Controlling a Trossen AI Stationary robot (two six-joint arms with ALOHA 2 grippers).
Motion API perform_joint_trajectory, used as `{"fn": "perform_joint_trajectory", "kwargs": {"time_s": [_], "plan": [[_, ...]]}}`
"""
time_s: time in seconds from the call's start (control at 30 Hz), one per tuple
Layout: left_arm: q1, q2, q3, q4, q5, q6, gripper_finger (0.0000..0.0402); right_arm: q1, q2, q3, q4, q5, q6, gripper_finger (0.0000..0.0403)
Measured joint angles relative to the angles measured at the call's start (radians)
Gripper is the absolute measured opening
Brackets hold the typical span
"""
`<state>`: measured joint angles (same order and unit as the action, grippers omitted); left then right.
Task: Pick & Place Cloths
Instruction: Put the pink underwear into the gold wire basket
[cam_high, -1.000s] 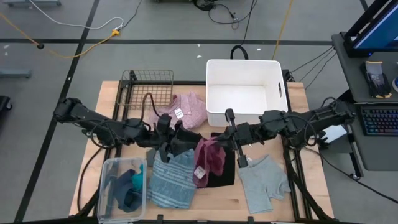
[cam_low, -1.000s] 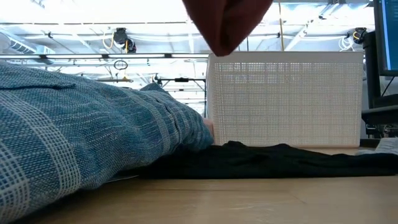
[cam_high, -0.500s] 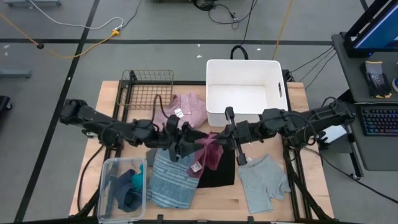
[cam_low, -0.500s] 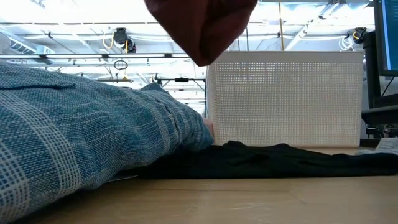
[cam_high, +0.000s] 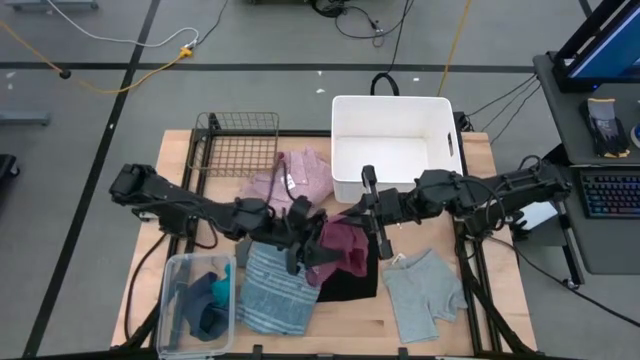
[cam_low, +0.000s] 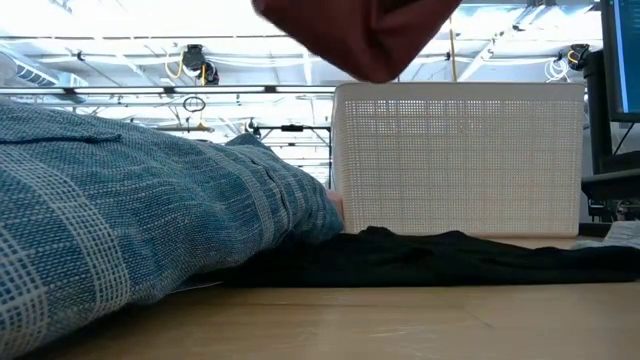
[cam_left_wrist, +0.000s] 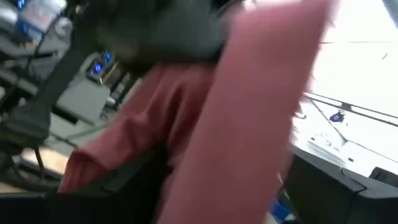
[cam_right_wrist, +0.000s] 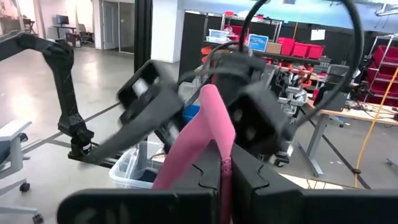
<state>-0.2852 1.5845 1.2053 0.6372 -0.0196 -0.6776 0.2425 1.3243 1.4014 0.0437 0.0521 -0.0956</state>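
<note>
Over the middle of the counter (cam_high: 180, 150) I have the maroon cloth (cam_high: 342, 247) lifted clear between both arms. My right gripper (cam_high: 366, 212) has its fingers (cam_right_wrist: 249, 177) pinched tight on one edge; my left gripper (cam_high: 303, 243) grips the other side. Beneath it lies the black cloth (cam_low: 440, 255), beside the blue striped cloth (cam_high: 275, 295) and the white bin (cam_high: 390, 108).

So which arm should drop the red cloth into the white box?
Probably the right. Both jaws are shut on the maroon cloth, lifted off the table, but the right gripper sits closer to the white bin than the left gripper does.
</note>
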Motion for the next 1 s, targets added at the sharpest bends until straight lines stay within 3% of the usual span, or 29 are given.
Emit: {"fn": "perform_joint_trajectory", "kwargs": {"time_s": [0.5,0.63,0.8,1.0], "plan": [[0.002,0.052,0.003,-0.121,0.019,-0.092,0.03,-0.027,-0.004,-0.002,0.028,0.002,-0.028,0.0],[0.002,0.052,0.004,-0.193,0.021,-0.112,0.0281,-0.027,-0.012,-0.002,0.044,0.056,-0.045,0.0],[0.001,0.056,-0.001,-0.289,0.029,-0.146,0.021,-0.028,-0.028,0.0,0.057,0.091,-0.082,0.0],[0.001,0.058,0.0,-0.318,0.04,-0.194,0.0065,-0.029,-0.041,-0.001,0.04,0.11,-0.1,0.0]]}}
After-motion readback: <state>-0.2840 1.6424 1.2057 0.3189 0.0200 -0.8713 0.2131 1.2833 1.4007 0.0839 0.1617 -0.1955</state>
